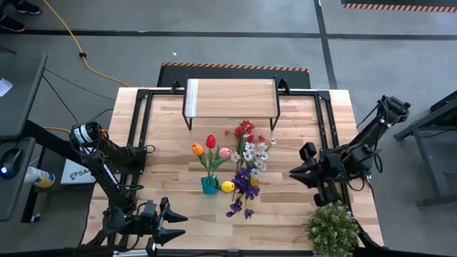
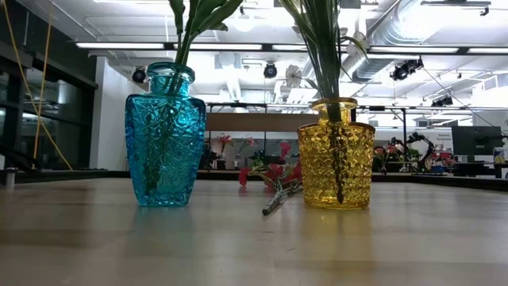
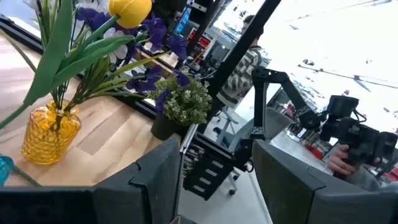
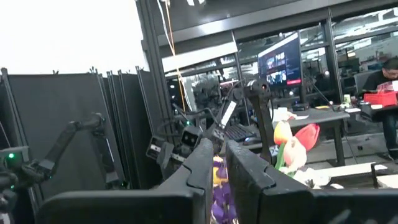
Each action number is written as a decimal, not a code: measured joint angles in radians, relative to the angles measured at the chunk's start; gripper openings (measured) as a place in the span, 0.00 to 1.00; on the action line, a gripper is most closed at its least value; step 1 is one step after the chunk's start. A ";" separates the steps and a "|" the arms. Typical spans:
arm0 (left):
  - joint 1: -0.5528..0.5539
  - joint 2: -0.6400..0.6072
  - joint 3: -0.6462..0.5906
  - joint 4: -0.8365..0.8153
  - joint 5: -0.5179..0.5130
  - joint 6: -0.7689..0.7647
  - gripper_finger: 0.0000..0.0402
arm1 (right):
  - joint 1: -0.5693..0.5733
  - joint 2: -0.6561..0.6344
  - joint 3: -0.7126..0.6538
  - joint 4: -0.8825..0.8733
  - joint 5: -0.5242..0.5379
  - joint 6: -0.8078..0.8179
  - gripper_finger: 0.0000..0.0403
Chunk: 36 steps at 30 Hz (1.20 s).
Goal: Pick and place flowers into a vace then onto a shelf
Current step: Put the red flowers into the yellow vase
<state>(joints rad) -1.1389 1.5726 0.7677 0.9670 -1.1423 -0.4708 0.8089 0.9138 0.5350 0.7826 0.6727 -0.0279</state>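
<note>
Left arm: folded at the table's (image 1: 171, 150) 8 o'clock edge, forearm running down to the 7 o'clock corner, wrist turned to 3 o'clock. Left gripper (image 1: 177, 224) is raised at the front edge, jaws parted with a clear gap between them, nothing held; in the left wrist view the left gripper (image 3: 216, 180) fingers frame only empty air, with the potted plant (image 3: 184, 102) beyond.

Right arm: reaches in from 2 o'clock, elbow raised, wrist pointing to 9 o'clock. Right gripper (image 1: 294, 173) hangs at about 4 o'clock of the table centre, near the flowers (image 1: 246, 153) but apart from them. In the right wrist view the right gripper (image 4: 219, 165) fingers stand nearly together, a thin slit between them, gripping nothing.

Task items: tulips stand in the blue vase (image 1: 208, 185) at table centre; purple and white sprays stand in the yellow vase (image 2: 336, 155) just at its 3 o'clock. A red spray (image 2: 274, 176) lies flat on the table behind the vases. The shelf (image 1: 230, 98) stands at 12 o'clock, top bare.

Writing: a white label under the left arm shows letters "SA"; the rest is hidden.
</note>
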 joint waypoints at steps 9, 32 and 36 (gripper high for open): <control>0.000 0.000 0.000 -0.058 0.015 -0.079 0.59 | 0.000 -0.057 0.000 0.000 0.000 -0.044 0.10; 0.049 0.000 0.000 -0.186 0.003 -0.189 0.59 | 0.000 -0.164 0.000 0.010 0.863 -0.256 0.06; 0.088 0.000 0.000 -0.188 0.008 -0.189 0.59 | -0.010 -0.163 0.000 0.055 0.893 -0.271 0.06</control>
<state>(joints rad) -1.0511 1.5726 0.7677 0.7787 -1.1347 -0.6598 0.7984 0.7503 0.5354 0.8378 1.5655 -0.2993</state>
